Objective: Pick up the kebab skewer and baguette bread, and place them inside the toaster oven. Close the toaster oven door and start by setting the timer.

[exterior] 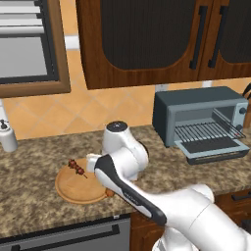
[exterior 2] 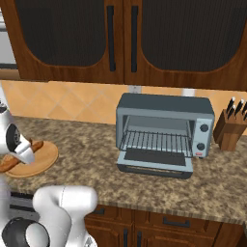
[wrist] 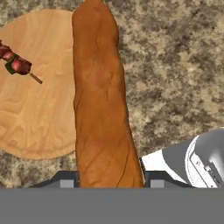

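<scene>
wooden plate (wrist: 35,118), knife block (exterior 2: 230,126)

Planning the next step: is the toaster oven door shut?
No, the toaster oven door hangs open, exposing the wire rack.

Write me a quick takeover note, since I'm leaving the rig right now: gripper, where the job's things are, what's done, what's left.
Gripper: closed around the near end of the baguette bread, over the wooden plate's edge.
Kebab skewer: lying on the plate.
Toaster oven: on the counter, toaster oven door dropped open, rack bare.
Done: bread gripped.
Left: bread and skewer into the oven, close the door, set the timer.
</scene>
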Controlling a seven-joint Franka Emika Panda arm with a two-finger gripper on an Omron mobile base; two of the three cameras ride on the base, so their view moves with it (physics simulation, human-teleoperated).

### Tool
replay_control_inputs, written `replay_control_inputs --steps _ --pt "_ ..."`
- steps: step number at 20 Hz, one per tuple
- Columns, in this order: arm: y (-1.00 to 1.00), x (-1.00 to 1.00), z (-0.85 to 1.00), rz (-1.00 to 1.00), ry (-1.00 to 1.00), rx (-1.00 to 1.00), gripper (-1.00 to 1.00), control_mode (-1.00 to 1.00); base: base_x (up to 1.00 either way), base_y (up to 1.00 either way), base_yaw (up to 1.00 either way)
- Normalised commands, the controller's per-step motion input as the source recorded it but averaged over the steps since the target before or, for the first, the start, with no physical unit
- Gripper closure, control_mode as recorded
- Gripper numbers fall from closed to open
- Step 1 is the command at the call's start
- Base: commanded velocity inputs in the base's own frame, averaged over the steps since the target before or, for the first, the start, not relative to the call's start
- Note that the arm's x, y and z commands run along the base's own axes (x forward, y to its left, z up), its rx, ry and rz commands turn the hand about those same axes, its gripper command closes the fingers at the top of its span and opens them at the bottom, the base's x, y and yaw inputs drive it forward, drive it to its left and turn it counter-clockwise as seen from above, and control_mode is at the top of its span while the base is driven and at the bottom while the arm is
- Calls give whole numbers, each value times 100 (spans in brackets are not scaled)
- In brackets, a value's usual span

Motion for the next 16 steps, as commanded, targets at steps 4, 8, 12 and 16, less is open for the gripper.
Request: replay_control_inputs --steps 4,8,12,16 --pt "-100 -22 42 -34 0 12 100 -100 0 0 0" --pt "-100 -18 43 -35 0 12 100 -100 0 0 0" --pt "-100 -22 44 -36 0 12 100 -100 0 0 0" --pt "-100 -23 42 -39 0 14 100 -100 0 0 0"
